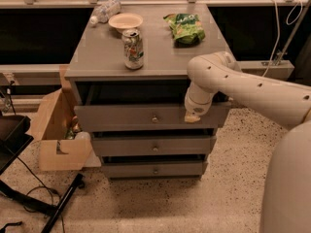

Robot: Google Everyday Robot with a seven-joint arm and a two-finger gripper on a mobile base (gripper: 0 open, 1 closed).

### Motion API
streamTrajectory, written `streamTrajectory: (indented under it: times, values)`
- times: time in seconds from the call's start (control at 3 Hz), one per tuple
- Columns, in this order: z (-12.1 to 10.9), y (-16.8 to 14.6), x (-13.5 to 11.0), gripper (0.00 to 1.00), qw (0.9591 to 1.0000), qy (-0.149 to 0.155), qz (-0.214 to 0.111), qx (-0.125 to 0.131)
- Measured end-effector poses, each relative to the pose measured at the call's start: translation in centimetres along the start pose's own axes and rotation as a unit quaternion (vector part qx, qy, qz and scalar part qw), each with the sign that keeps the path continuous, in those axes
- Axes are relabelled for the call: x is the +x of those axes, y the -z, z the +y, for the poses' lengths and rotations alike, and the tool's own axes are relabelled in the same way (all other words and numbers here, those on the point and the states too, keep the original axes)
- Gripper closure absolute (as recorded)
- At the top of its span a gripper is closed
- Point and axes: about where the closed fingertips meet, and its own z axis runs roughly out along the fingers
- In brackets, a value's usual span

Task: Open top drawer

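While the top drawer (121,118) already stands a little proud of the cabinet, with a dark gap showing above its front panel, it looks only partly drawn out, so I judge the pull is at a standstill rather than done. The end effector (192,116) sits in front of the face of that panel, below its upper edge, toward its 3 o'clock end, at the tip of the pale arm (252,89) that reaches in from 3 o'clock. The end effector is closed; whether it has hold of anything, I cannot tell.

The relation that matters is that the panel's long axis runs from 9 to 3 o'clock, and the small knob (155,119) at its centre lies near, at 9 o'clock from the end effector. The drawer box slides along the 12-to-6 line, so opening it further would mean drawing toward 6 o'clock. A pull made off-centre could rack the drawer slightly.

The two shorter drawers (126,146) sit below at 6 o'clock. On the surface (160,57) above, a can (132,48) stands upright.
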Motion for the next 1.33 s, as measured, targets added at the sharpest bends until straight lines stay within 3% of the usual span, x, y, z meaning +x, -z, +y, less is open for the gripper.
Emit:
streamTrajectory:
  times: [0.67,1.0,1.33]
  values:
    - [0.0,-0.01,0.0,0.6,1.0,0.0,0.0,0.0]
    - [0.01,-0.01,0.0,0.37,1.0,0.0,0.0,0.0]
    - [0.01,-0.01,0.0,0.06,1.0,0.0,0.0,0.0]
